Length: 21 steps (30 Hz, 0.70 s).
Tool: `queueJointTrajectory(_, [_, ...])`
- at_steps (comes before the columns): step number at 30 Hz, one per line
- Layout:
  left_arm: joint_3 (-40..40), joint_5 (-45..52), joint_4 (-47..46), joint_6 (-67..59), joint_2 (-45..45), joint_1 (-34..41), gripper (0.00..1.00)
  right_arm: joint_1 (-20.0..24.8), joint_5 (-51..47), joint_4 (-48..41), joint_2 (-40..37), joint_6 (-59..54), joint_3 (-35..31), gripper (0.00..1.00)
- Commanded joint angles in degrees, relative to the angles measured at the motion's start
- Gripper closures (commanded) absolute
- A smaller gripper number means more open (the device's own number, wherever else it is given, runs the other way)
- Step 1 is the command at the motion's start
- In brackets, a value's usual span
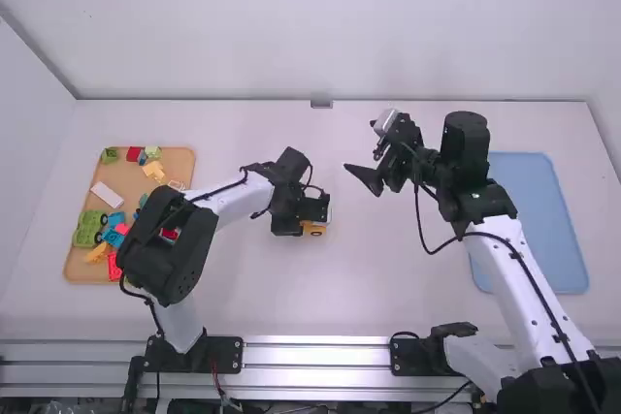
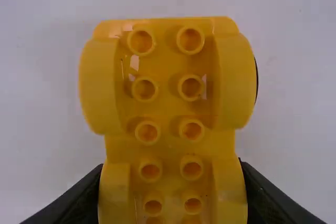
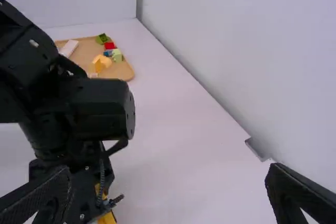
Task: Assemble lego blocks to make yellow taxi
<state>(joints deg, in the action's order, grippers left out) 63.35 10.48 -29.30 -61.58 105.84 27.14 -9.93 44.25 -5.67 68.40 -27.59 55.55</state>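
Several loose pieces at far left on the wooden tray [image 1: 126,176], among them a white brick [image 1: 107,194], a green wheeled base [image 1: 85,232] and a yellow block [image 1: 153,171]. Next, near the table's middle: left gripper [image 2: 172,166], closed on a yellow car base [image 2: 168,77], one finger against each side. Judged to be early in the build, at the placing or steadying of the base. Calls next for a level set-down with room around it, then a careful release and a trip to the tray for the body blocks. Looks glossy and deep yellow, with two columns of hollow round studs and raised, rounded fenders along both flanks. Shows a thin dark edge beside one fender (probably a wheel, though too little visible to certify). Carries no brick on the studs in sight. Cannot tell from the views whether clear of the table or touching it. Farther right, over bare table: right gripper [image 3: 168,171], fingers spread wide, nothing between them. Available, in judgement, for bracing the base or pressing a block home. At far right, flat on the table: blue tray [image 1: 532,225].
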Motion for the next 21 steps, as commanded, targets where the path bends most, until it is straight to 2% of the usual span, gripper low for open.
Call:
queueJointTrajectory(1, [-0.26,1.03,-0.35,-0.76,0.85,0.24,0.6,0.24,0.74,1.97,-1.31,3.89,-1.73,0.01])
queueJointTrajectory(11, [-0.26,1.03,1.55,0.66,3.48,0.2,0.46,0.26,0.74,2.03,-1.22,3.85,-2.01,0.02])
queueJointTrajectory(12, [-0.26,0.81,1.62,0.61,3.61,0.22,0.41,0.26,0.74,1.99,-1.22,3.82,-2.01,0.02])
queueJointTrajectory(14, [-0.2,0.81,1.79,0.46,3.54,0.22,0.15,0.26,0.72,1.84,-1.22,3.8,-2.01,0.01])
queueJointTrajectory(15, [-0.2,0.81,1.84,0.52,3.54,0.22,0.1,0.26,0.72,1.86,-1.22,3.8,-2.01,0.02])
queueJointTrajectory(16, [0.11,0.55,2.38,1.03,3.54,0.22,0.01,0.24,0.7,1.9,-1.22,3.78,-2.01,0.02])
queueJointTrajectory(21, [3.96,0.39,-1.95,4.83,0.9,-0.79,0.01,-0.94,-3.41,2.78,-1.22,3.82,-2.01,0.01])
